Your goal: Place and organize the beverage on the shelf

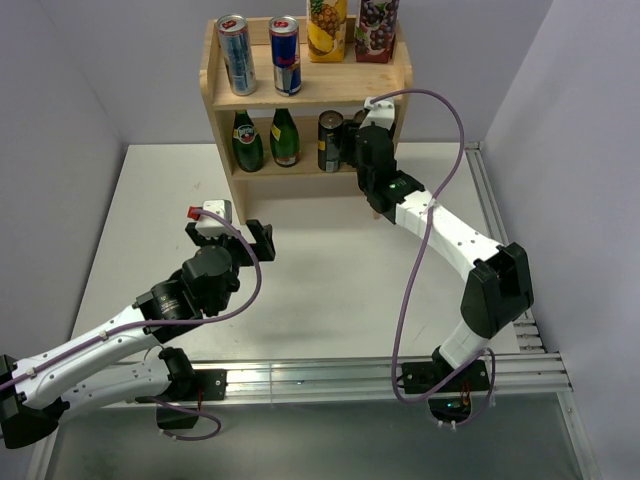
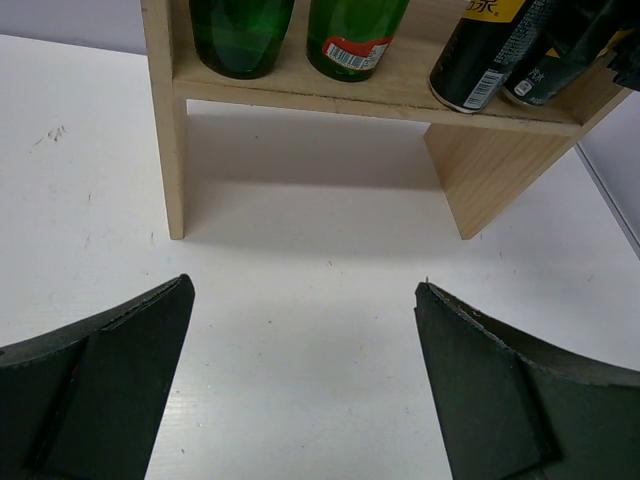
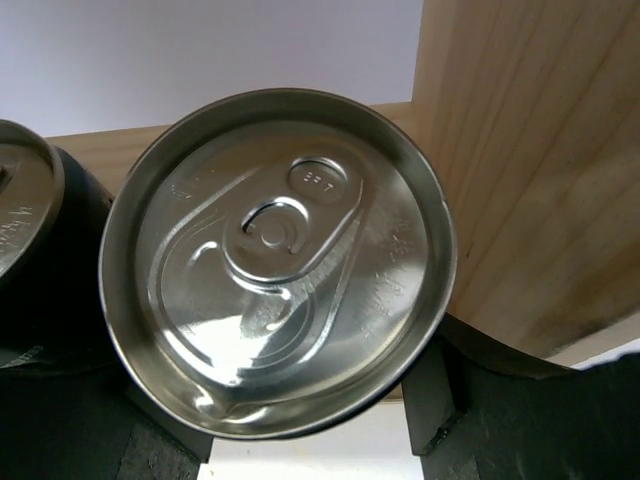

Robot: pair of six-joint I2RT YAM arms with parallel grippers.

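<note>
Overhead and wrist views. The white table (image 1: 330, 270) carried the wooden shelf (image 1: 300, 102) at its far edge. On the top board stood two juice cartons (image 1: 327, 28), right, and two tall cans (image 1: 237, 55), left. On the lower tier stood two green bottles (image 1: 247, 142) and two dark cans (image 1: 329, 142). My right gripper (image 1: 352, 140) reached into the lower tier's right end, clamped on the beverage can (image 3: 278, 260), just beside the side panel. My left gripper (image 2: 302, 288) hung over bare table before the shelf, fingers wide apart.

Upper cans (image 1: 237, 55), cartons (image 1: 328, 28) on shelf (image 1: 215, 85) top; bottles (image 1: 247, 142), lower cans (image 1: 329, 140) beneath.
</note>
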